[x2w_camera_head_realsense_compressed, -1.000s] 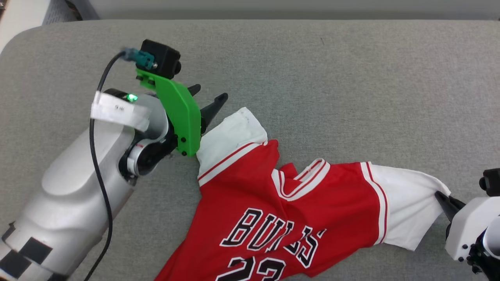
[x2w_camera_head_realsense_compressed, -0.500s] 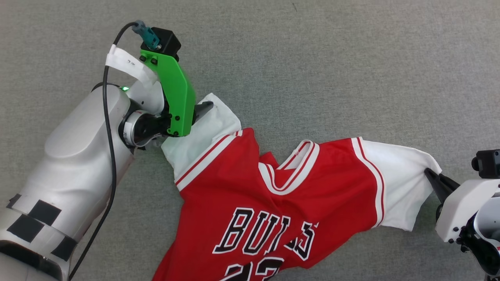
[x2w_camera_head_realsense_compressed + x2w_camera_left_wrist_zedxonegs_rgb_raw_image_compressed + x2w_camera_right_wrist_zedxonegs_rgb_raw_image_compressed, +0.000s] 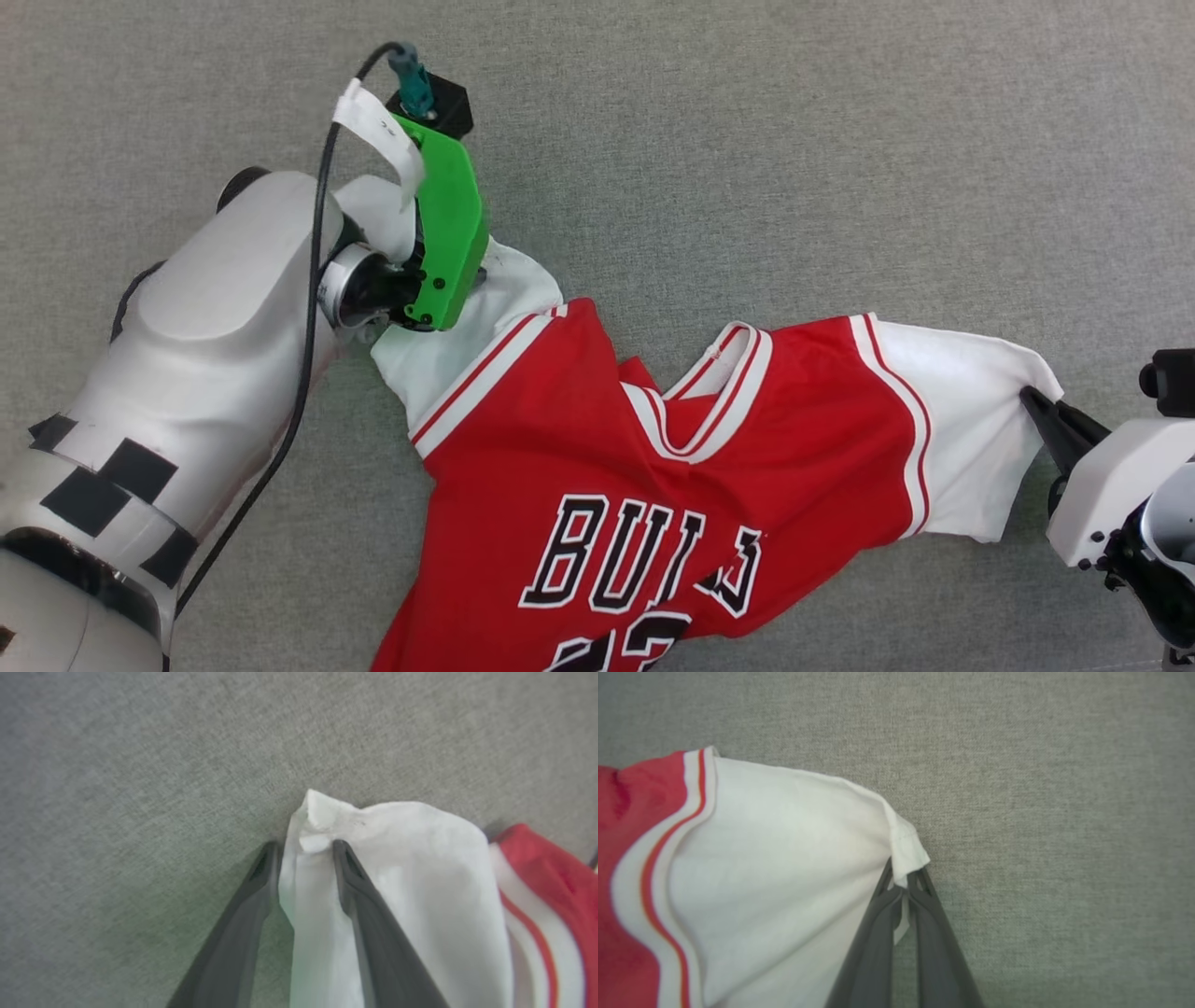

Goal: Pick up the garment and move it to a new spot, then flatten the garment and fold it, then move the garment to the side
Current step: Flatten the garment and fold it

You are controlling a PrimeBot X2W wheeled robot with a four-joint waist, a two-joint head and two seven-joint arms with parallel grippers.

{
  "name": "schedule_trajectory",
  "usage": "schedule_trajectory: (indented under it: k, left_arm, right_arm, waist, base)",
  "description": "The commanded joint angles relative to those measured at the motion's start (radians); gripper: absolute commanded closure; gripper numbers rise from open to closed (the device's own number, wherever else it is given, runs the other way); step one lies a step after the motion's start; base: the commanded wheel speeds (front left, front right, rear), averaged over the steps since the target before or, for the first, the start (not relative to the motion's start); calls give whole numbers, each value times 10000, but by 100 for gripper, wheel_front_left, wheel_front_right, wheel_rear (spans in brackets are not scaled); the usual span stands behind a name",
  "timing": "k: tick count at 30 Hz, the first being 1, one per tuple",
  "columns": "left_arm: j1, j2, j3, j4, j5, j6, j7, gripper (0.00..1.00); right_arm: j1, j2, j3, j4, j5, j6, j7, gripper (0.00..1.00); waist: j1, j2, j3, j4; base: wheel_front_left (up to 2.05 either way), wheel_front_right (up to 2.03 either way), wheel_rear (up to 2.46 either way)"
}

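The garment, a red jersey with white sleeves and black lettering, lies crumpled on the grey cloth surface. My left gripper is at the corner of its left white sleeve. One dark finger stands on each side of the bunched cloth, with a gap still between them. In the head view the green wrist mount hides those fingers. My right gripper is shut on the outer corner of the right white sleeve, and a small fold of cloth sticks out above its tips.
Grey fabric surface stretches above and to both sides of the jersey. The jersey's lower part runs off the bottom edge of the head view. A black cable runs along my left forearm.
The head camera has shifted. My left gripper moved from beside the left sleeve onto its corner, and its fingers have narrowed around the cloth. The right gripper keeps its hold.
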State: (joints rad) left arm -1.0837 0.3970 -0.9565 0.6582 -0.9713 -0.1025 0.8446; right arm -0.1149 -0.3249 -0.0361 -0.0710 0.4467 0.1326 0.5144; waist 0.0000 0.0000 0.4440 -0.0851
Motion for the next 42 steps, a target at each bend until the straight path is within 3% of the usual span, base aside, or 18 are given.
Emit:
schedule_trajectory:
  k: [1,7,13,23,31,42]
  left_arm:
    - [1285,-166,-799,365,162,-104,566,100]
    - [1421,-309,-1088,419,443,-166,52,100]
    - [973,-343,-966,536,1029,-159,-1551,100]
    - [-74,398,-411,623,1897,596,-3701,100]
    - [-619,888,436,793,1906,1449,-5102,100]
    - [-2140,986,1180,1512,2483,2378,-7516,100]
  right_arm:
    - [-110,-55,-59,102,26,-19,-13,100]
    - [-60,-48,-165,107,26,-19,29,100]
    - [-79,-128,-513,58,-173,-19,-125,100]
    - [-976,-528,-692,518,-530,-19,-137,100]
    - [-2899,-895,-359,1976,-407,-19,-110,100]
    - [-7589,-936,688,4722,-674,-19,-1195,100]
  waist:
    - [0,0,-49,60]
    - [0,0,-222,230]
    - [0,0,-769,519]
    - [0,0,-2012,863]
    - [0,0,-2591,954]
    - [0,0,-2254,894]
  base:
    - [0,0,0]
    - [0,0,0]
    - [0,0,0]
    - [0,0,0]
    - [0,0,0]
    - [0,0,0]
